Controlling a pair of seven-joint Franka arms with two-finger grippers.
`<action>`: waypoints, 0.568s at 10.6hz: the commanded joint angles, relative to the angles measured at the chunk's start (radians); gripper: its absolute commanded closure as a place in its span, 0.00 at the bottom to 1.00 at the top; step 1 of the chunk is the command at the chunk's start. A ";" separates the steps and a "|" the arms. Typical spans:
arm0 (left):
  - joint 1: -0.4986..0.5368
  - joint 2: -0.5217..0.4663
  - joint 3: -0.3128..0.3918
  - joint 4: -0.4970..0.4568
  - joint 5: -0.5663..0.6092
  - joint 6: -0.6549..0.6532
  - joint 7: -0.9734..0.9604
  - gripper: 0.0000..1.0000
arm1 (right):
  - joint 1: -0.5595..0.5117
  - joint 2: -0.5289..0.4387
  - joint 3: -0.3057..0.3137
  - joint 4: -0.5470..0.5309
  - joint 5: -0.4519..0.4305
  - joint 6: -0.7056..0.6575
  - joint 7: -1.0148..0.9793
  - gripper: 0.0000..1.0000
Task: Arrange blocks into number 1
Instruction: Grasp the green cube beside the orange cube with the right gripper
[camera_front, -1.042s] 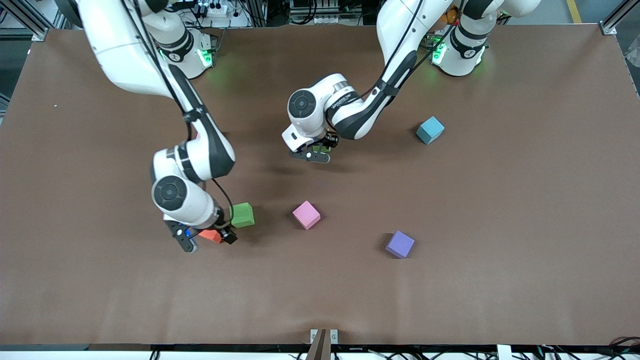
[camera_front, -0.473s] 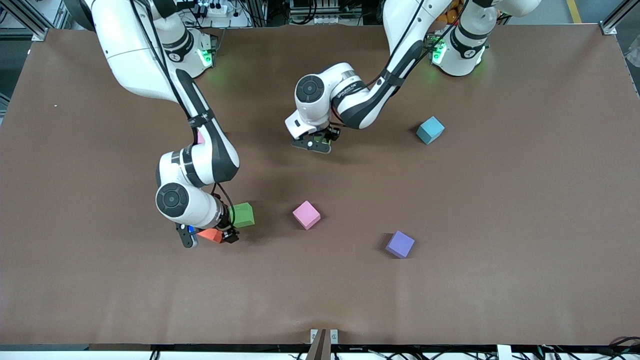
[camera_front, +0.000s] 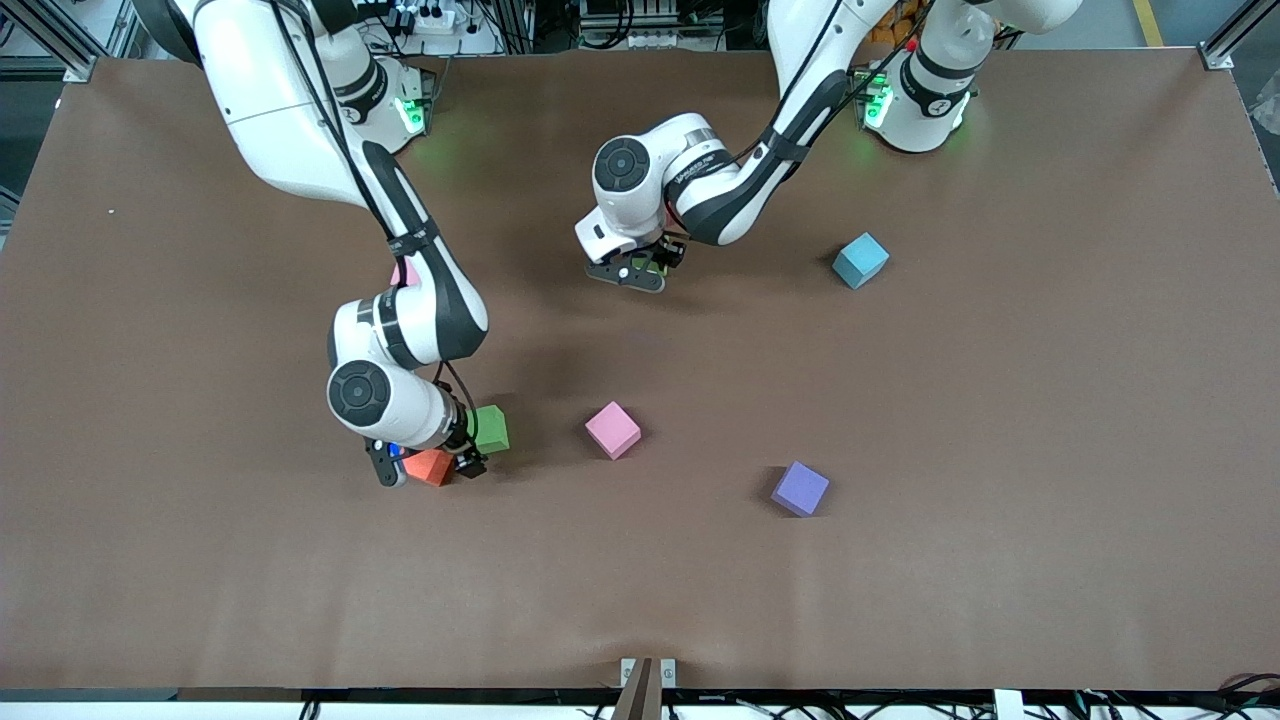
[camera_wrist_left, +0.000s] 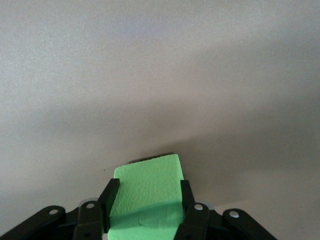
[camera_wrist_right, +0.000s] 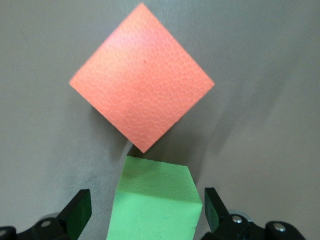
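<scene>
Since a second ago, we see the left gripper (camera_front: 630, 272) pulled back toward the bases and the right gripper (camera_front: 427, 470) come down over the table's green block (camera_front: 490, 428); the pink cube (camera_front: 612, 430), purple block (camera_front: 800, 489) and light blue cube (camera_front: 860, 260) lie unmoved. From the left wrist, we find the fingers (camera_wrist_left: 109, 200) clamped on the held green block (camera_wrist_left: 147, 192) above the table (camera_wrist_left: 160, 75). From the right wrist, the fingers (camera_wrist_right: 80, 207) stand apart, the table's green block between them, the red block's corner meeting it.
</scene>
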 joint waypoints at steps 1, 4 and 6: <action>0.009 -0.031 -0.011 -0.045 0.026 0.045 0.012 1.00 | 0.019 -0.020 -0.006 -0.045 0.024 0.040 0.011 0.00; 0.001 -0.036 -0.015 -0.096 0.028 0.119 0.012 1.00 | 0.022 -0.021 -0.004 -0.047 0.018 0.037 -0.021 1.00; 0.009 -0.039 -0.031 -0.110 0.028 0.120 0.012 1.00 | 0.029 -0.021 -0.003 -0.045 0.015 0.037 -0.055 1.00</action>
